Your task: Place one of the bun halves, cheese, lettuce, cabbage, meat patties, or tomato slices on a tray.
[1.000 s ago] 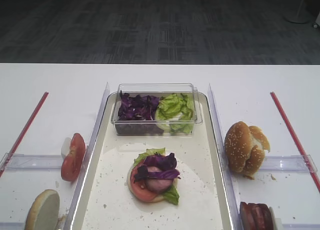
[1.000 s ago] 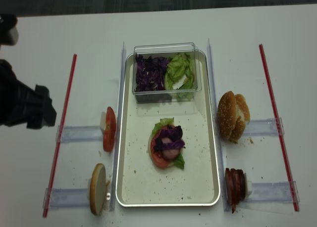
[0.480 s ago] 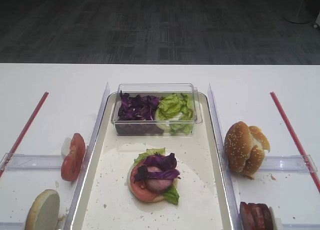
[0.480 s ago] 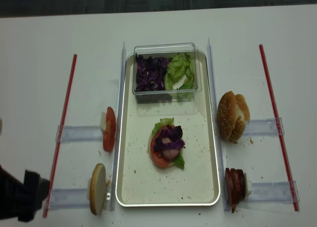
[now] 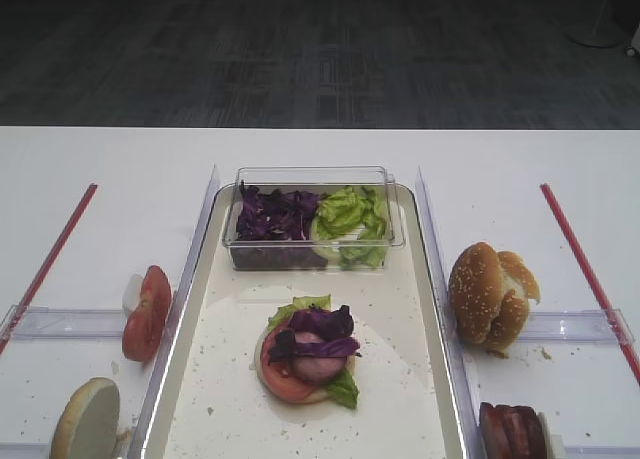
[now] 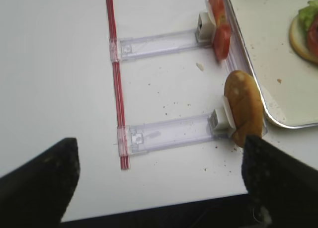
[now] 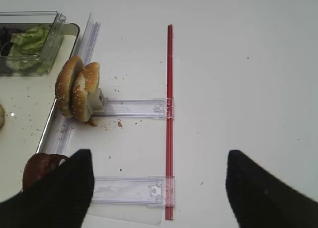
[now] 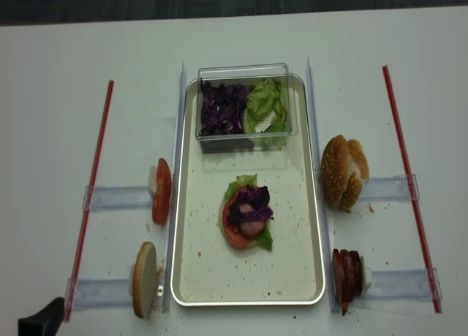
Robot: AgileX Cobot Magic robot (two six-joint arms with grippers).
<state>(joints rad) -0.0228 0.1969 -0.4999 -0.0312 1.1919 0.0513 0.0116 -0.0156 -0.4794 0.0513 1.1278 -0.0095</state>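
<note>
Now left gripper [image 6: 159, 183] raised near table edge, jaws wide, apparently empty; right gripper [image 7: 156, 188] likewise

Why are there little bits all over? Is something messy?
Yes, a little. Crumbs speckle the tray floor around the half-built burger, and a few lie on the table beside the sesame buns. Nothing looks tipped over or broken.

Left arm [image 8: 40, 326] withdrew (nearly gone).

Glossy silvery metal tray [image 8: 316, 226], clear plastic tub [image 8: 245, 76], matt white table [image 8: 453, 94].
</note>
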